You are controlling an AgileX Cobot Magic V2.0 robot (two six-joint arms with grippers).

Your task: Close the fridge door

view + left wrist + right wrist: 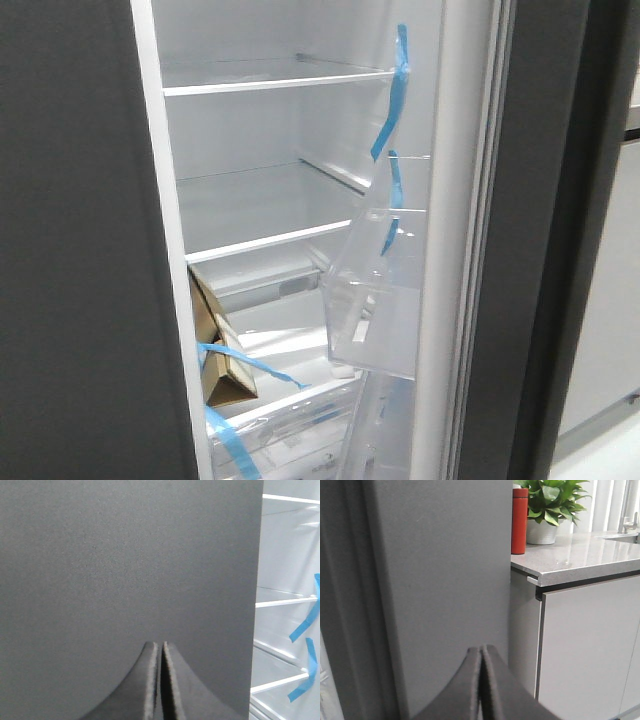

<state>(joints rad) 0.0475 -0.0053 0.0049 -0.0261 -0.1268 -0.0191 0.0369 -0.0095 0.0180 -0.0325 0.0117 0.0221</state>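
The fridge door (540, 250) stands open at the right of the front view, seen nearly edge-on. Its white inner face carries clear plastic bins (375, 300) and blue tape strips (400, 70). In the right wrist view its matte dark grey outer face (440, 580) fills the left and middle. My right gripper (482, 650) is shut and empty, close in front of that face; whether it touches cannot be told. My left gripper (161, 646) is shut and empty, close to the matching second dark grey door (125, 560). Neither gripper shows in the front view.
The second dark door (80, 250) fills the left of the front view. Inside the fridge are white shelves (270, 85), a cardboard piece (215, 340) and taped drawers. Beside the open door stand light grey cabinet fronts (585, 645), a stone counter (580, 555), a red bottle (519, 520) and a potted plant (550, 505).
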